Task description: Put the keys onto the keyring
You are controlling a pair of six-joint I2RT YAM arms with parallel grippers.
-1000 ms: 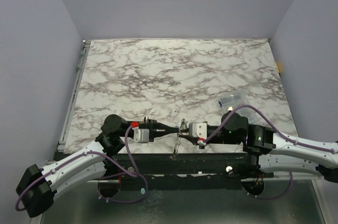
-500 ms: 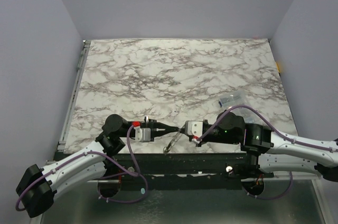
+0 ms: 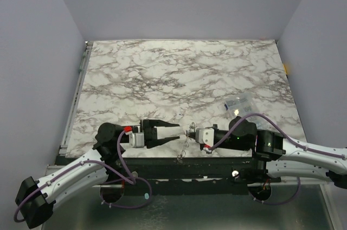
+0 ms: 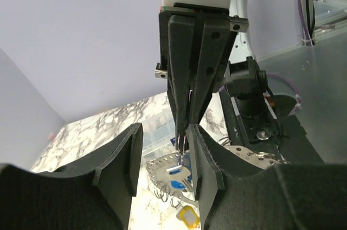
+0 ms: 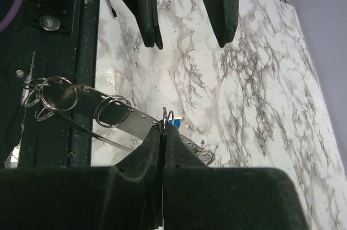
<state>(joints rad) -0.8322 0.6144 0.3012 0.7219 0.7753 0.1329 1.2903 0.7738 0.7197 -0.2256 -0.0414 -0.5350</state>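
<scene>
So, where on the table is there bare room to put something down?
The far half of the table is bare, edge to edge. The left side is bare but for a screwdriver at the near end. On the right lies the clear plastic box. Crowded: the near middle, where left gripper and right gripper meet at the keyring.

Lab test cell: plain lilac walls (image 3: 179, 2) boxing marble tabletop (image 3: 184, 78).

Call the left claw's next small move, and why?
Probably ease the open left claw forward and close it on the keyring's free edge. The right claw is shut on its rim alone, so it hangs from one pinch, with the blue key and yellow key below. A second grip should steady it.
</scene>
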